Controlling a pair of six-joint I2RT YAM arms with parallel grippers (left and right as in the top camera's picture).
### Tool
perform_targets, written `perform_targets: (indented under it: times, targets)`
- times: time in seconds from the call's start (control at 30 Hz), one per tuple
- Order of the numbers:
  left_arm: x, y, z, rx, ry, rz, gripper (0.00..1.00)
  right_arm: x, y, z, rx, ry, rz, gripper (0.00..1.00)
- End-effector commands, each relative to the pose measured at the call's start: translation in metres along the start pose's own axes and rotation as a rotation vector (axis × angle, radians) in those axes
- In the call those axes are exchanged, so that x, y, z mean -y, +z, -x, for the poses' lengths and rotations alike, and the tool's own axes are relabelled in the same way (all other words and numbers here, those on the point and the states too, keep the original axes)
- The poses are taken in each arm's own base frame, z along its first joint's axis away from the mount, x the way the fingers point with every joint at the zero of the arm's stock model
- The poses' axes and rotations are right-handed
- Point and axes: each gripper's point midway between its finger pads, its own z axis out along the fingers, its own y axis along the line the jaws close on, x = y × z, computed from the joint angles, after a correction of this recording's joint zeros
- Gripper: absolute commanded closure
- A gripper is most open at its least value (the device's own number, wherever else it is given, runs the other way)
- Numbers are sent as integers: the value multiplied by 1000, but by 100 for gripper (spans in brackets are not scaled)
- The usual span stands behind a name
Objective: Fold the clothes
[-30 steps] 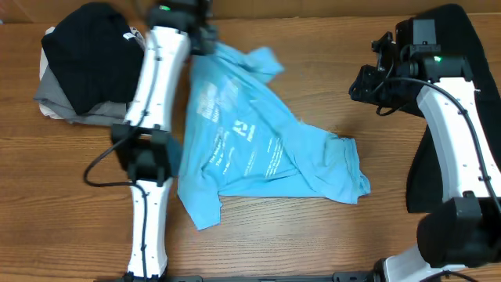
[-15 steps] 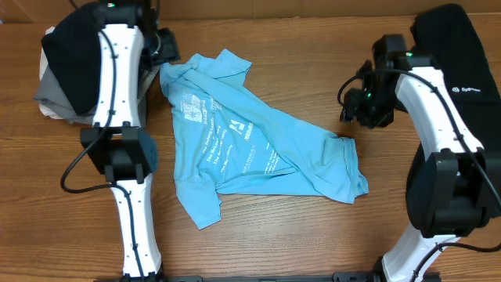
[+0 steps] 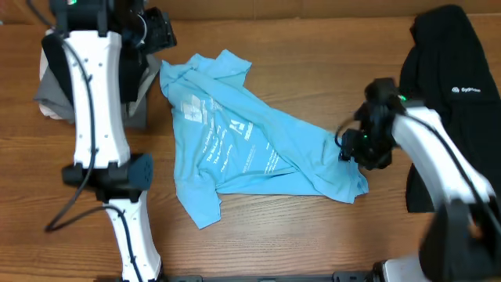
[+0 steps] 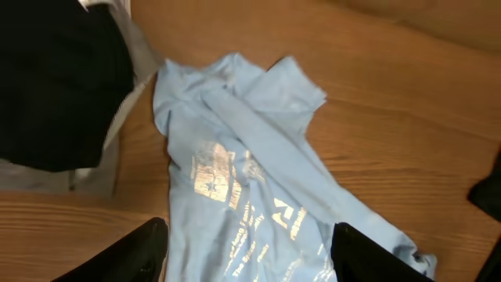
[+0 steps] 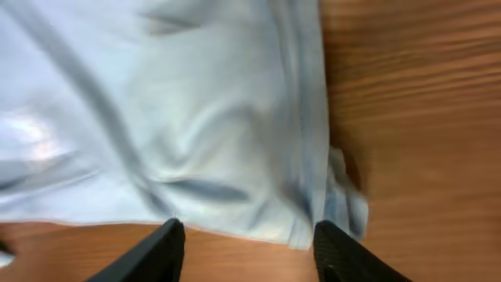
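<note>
Now | left fingers (image 4: 145, 251) spread above light-blue T-shirt (image 3: 235, 149) | right fingers (image 5: 153, 251) spread over its edge

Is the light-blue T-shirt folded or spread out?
Spread out, not folded: the light-blue T-shirt lies crumpled diagonally on the table, print facing up.

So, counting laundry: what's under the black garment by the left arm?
A grey garment pokes out beneath the black garment; a white garment also shows below.

The light-blue T-shirt (image 3: 235, 149) is soft, matt, creased cloth with white print; the counter (image 3: 313, 235) is smooth, grained wood.
</note>
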Motion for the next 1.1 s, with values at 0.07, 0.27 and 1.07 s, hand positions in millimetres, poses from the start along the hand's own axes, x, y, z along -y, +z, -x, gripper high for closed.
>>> perform_targets:
  times: [0.07, 0.27, 1.07]
  targets:
    - [23, -29, -6, 57, 78, -14, 30, -2, -23, -27, 150, 26, -23, 43]
    - [36, 1, -25, -10, 144, 78, 30, 25, 19, -30, 207, 187, -146, 51]
    - [47, 49, -37, -84, 178, 91, 30, 26, 52, -43, 180, 232, -99, 69]
